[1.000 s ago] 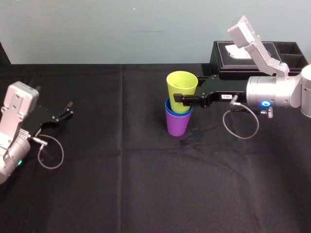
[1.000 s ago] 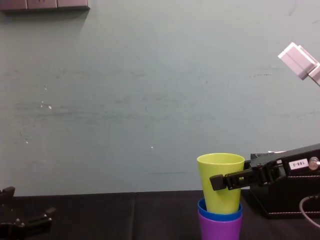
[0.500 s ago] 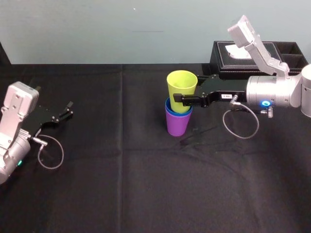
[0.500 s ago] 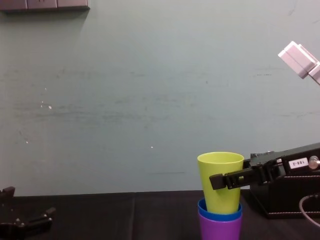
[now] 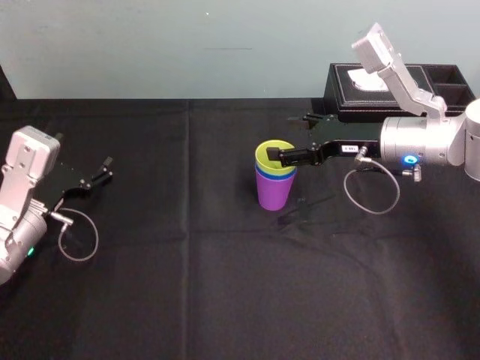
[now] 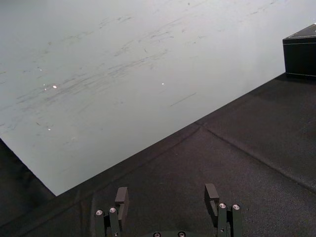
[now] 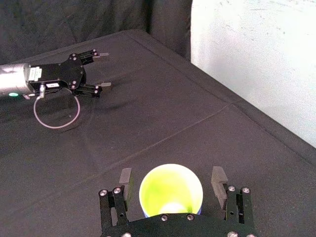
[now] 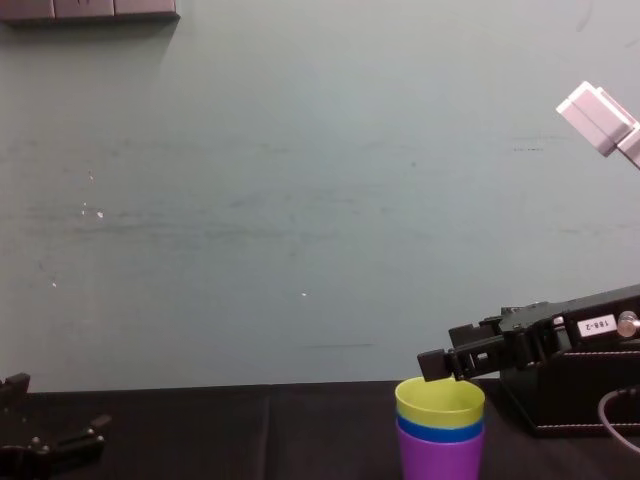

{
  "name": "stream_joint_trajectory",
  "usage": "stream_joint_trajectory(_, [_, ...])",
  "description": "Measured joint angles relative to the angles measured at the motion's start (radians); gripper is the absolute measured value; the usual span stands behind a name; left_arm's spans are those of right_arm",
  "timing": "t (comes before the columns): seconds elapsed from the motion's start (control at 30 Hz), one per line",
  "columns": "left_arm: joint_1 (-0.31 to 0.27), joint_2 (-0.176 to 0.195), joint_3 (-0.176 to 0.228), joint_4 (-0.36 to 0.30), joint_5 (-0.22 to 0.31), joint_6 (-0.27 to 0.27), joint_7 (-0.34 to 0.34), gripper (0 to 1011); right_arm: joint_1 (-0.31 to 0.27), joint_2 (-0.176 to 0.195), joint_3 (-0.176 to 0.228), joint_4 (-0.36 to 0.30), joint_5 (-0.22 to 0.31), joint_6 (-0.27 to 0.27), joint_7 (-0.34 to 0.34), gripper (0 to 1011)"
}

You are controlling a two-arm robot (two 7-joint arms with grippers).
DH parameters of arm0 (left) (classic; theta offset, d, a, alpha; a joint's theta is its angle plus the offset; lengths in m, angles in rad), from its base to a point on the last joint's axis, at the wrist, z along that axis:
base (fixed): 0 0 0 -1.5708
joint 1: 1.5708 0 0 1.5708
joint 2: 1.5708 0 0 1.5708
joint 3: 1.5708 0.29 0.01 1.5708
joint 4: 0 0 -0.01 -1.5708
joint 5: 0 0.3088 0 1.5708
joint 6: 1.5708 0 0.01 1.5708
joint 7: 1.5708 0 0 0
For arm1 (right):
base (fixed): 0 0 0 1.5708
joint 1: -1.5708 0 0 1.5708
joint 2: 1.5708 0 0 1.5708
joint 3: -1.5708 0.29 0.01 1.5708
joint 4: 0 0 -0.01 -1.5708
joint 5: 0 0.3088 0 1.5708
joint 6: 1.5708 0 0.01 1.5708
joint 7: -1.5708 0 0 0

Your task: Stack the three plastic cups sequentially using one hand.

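1. head view: a yellow-green tapered plastic cup [image 5: 266, 152] is seen nested upright in a blue plastic cup [image 5: 273, 174], which is nested in a purple plastic cup [image 5: 273, 193] on the black-clothed counter [image 5: 225, 285], right of centre.
2. the right gripper [image 7: 172, 181] is extended in from the right with its fingers spread to either side of the yellow-green rim; nothing is pinched.
3. a withdrawal is judged to be the coming move: the stack's upright axis lies between the fingers, so a lift or a pull back rightward would be needed.
4. the left gripper [image 5: 107, 168] is parked, spread, well apart at the counter's left.
5. the side gaps at the rim are shown by the right wrist view, whereas the fingertip's place just above the rim is shown by the chest view.
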Motion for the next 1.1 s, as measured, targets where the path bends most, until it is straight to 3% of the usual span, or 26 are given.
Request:
stream_joint_trajectory(0.73, [0.000,0.000,0.000,0.000,0.000,0.000,0.000,1011,-0.006,0.009,0.005,-0.020,-0.002,0.003,-0.011,1002])
stream_joint_trajectory(1.1, [0.000,0.000,0.000,0.000,0.000,0.000,0.000,1011,-0.085,0.060,0.088,-0.091,0.031,-0.016,-0.099,1003])
